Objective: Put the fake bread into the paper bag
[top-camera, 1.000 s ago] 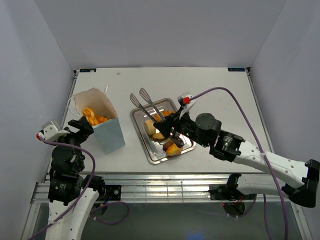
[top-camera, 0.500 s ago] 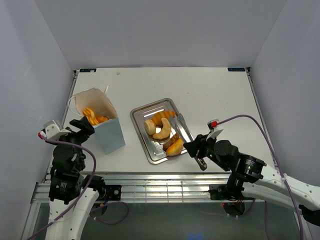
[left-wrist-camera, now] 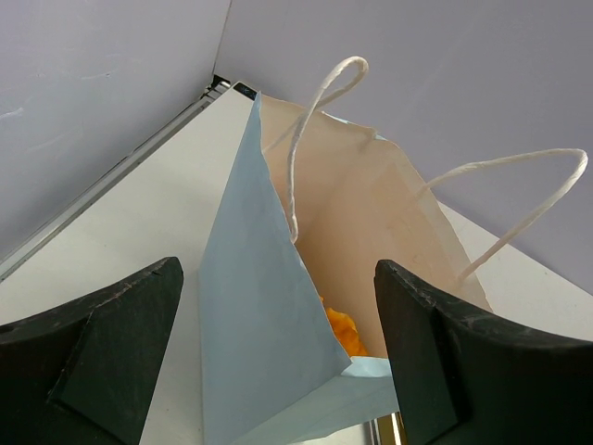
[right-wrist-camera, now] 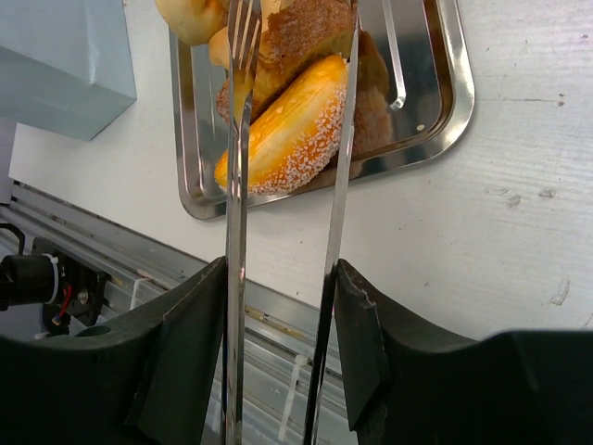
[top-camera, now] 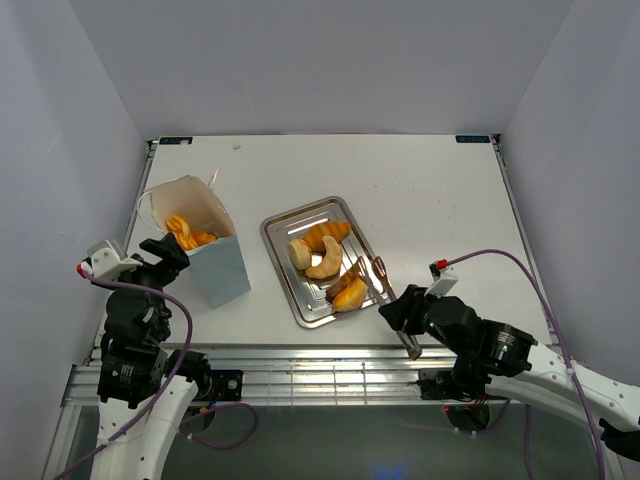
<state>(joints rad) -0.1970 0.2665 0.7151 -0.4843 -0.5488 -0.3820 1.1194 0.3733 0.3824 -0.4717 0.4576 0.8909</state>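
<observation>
Your right jaws pinch the tongs [right-wrist-camera: 237, 185]; the tips flank a sugared bun [right-wrist-camera: 292, 130] at the tray's [right-wrist-camera: 459, 88] 5 o'clock corner. Your left jaws stand wide at the bag's [left-wrist-camera: 371, 213] near corner. The bag is on the desk [top-camera: 420, 190] at the tray's 9 o'clock, with bread [left-wrist-camera: 341, 329] inside.

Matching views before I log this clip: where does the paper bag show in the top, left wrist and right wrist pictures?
Top: the paper bag stands open, left of centre, just left of the tray.
Left wrist: it fills the middle, string handles up.
Right wrist: only a pale blue corner at top left.
Shared landmark: the tray, in the top and right wrist views.
</observation>
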